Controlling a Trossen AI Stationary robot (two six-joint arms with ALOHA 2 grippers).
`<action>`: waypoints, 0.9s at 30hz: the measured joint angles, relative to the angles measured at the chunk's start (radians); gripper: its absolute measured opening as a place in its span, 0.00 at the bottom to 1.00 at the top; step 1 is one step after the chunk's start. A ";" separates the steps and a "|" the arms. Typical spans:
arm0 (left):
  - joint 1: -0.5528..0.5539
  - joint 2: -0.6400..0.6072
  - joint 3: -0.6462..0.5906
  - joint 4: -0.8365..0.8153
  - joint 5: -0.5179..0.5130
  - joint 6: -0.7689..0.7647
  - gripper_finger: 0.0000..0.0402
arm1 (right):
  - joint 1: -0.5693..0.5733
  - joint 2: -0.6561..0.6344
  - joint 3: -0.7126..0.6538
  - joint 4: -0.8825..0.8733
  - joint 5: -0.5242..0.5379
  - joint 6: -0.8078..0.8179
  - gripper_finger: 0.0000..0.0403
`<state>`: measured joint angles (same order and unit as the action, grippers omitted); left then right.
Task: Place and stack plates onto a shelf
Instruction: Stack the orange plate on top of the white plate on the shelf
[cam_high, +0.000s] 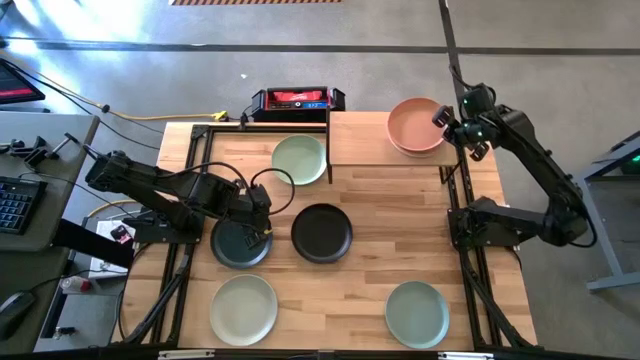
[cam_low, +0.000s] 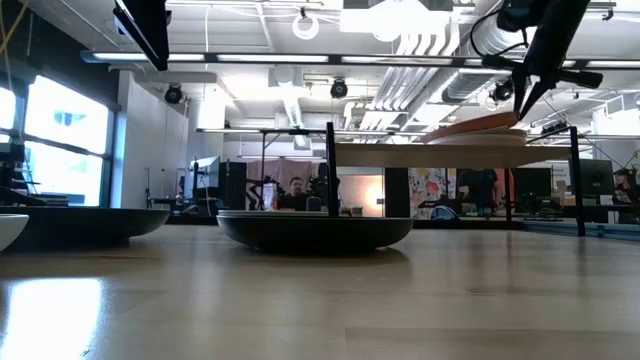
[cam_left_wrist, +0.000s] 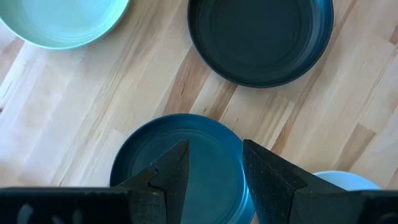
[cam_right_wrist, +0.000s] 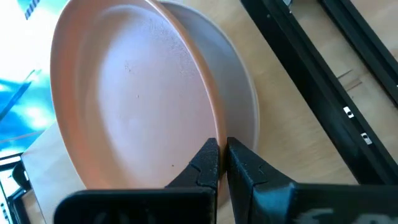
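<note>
Looking down on the worktop (cam_high: 360, 270), we see it as the largest thing here, a pale wood surface carrying loose plates. The shelf (cam_high: 360, 140) stands along its far edge, its long axis running left to right, parallel to that edge. Toward the shelf's right end sits a stack of plates: a pinkish plate (cam_right_wrist: 245, 118) below and a peach plate (cam_high: 415, 125) above it. In the low view the peach plate (cam_low: 480, 124) is tilted, its right rim raised off the stack.

On the worktop lie five more plates, all flat and facing up: a pale green plate (cam_high: 299, 158) just left of the shelf, a black plate (cam_high: 321, 232) in the middle, a dark teal plate (cam_high: 238, 247) just left of it, a sage plate (cam_high: 243, 309) at the near left and a grey-green plate (cam_high: 417, 313) at the near right.

The right gripper (cam_high: 450, 118) pinches the peach plate's right rim, its fingers (cam_right_wrist: 208, 163) narrowed onto that edge. The left gripper (cam_high: 258, 213) hovers over the dark teal plate (cam_left_wrist: 180, 162), its fingers (cam_left_wrist: 177, 168) partly open and holding nothing.
</note>
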<state>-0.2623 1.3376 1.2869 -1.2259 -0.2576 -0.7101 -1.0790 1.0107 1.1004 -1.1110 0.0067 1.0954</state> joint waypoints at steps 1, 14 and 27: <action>0.000 0.000 0.000 0.000 0.000 0.000 0.34 | -0.002 0.002 0.000 0.000 0.000 -0.004 0.00; 0.000 0.000 0.000 0.000 0.000 0.000 0.34 | -0.008 0.005 0.000 -0.002 0.011 -0.023 0.01; 0.000 0.000 0.000 0.000 -0.015 -0.001 0.34 | -0.008 0.003 0.000 -0.003 0.000 -0.021 0.21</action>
<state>-0.2623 1.3376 1.2869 -1.2258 -0.2721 -0.7108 -1.0870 1.0136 1.1004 -1.1140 0.0062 1.0739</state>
